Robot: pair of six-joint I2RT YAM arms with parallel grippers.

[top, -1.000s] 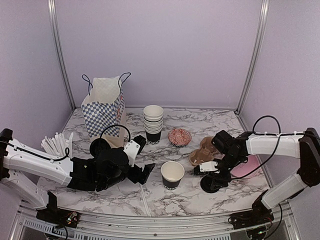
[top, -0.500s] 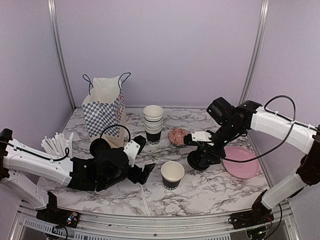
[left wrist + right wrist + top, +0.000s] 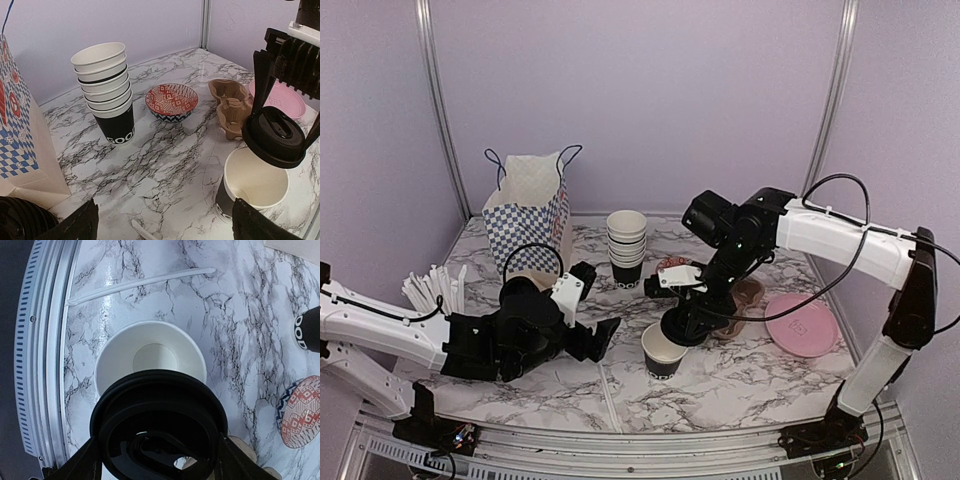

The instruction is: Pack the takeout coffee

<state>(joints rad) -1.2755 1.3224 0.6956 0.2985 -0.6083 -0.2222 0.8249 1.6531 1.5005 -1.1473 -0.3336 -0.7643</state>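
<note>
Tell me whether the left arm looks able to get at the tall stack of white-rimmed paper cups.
Probably yes: the open left gripper faces the stack of white-rimmed cups across bare marble, nothing standing between.

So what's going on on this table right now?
The right end effector grips a black lid, tilted just above the open paper cup and not yet pressed on. The left end effector hovers open and empty beside the cup. The checkered bag stands at the back left.
</note>
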